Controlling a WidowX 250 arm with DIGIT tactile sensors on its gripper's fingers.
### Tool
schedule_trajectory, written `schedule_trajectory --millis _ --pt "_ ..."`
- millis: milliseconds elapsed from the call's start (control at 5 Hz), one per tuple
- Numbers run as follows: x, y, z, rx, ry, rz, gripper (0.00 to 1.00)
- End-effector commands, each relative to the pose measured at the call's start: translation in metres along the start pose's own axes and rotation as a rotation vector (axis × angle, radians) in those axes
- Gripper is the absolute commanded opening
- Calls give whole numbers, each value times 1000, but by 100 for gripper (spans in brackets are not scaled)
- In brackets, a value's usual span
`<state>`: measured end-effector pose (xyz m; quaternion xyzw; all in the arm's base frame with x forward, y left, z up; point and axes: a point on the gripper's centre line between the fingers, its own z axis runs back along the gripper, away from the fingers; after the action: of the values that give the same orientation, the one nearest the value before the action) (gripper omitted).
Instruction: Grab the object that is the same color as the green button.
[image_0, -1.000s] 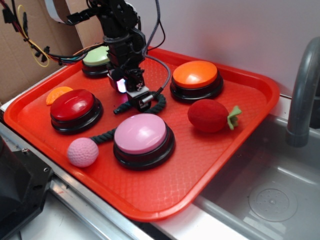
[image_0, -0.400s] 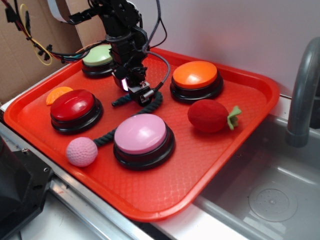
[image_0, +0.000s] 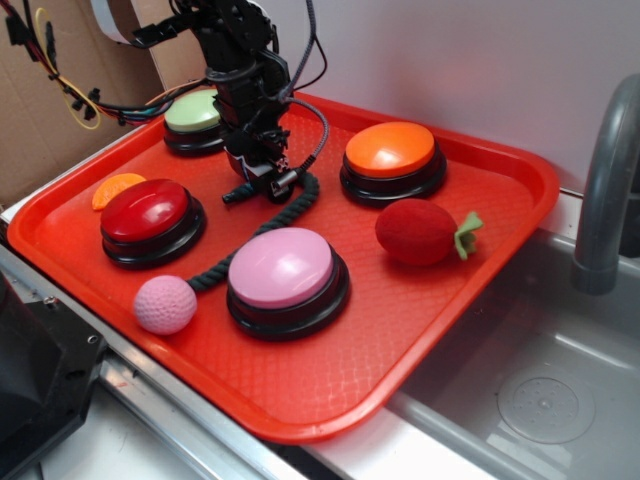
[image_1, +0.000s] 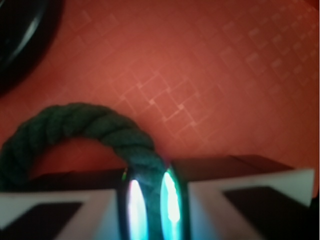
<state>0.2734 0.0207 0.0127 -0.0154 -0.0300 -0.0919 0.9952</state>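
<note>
My arm (image_0: 240, 60) is matte black, blocky links w/ black cables looping off the side. Cyan-green glow near the wrist. On wrist cam, gripper (image_1: 150, 200) shows white finger blocks w/ black insets, plus two glossy strips lit cyan-green.

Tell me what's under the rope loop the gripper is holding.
Bare red tray shows beneath the arched green rope. The gripper clamps its end, hiding what lies below the fingers.

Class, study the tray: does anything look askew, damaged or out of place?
Nothing damaged or spilled. Only the green rope toy sits oddly: the gripper pinches its looped end, its length trailing between the buttons to the pink ball.
</note>
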Motion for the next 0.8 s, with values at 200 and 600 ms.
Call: schedule_trajectory --millis 200,600 --pt "-9 12 71 45 55 225 0" --pt "-19 21 146 18 -1 297 0"
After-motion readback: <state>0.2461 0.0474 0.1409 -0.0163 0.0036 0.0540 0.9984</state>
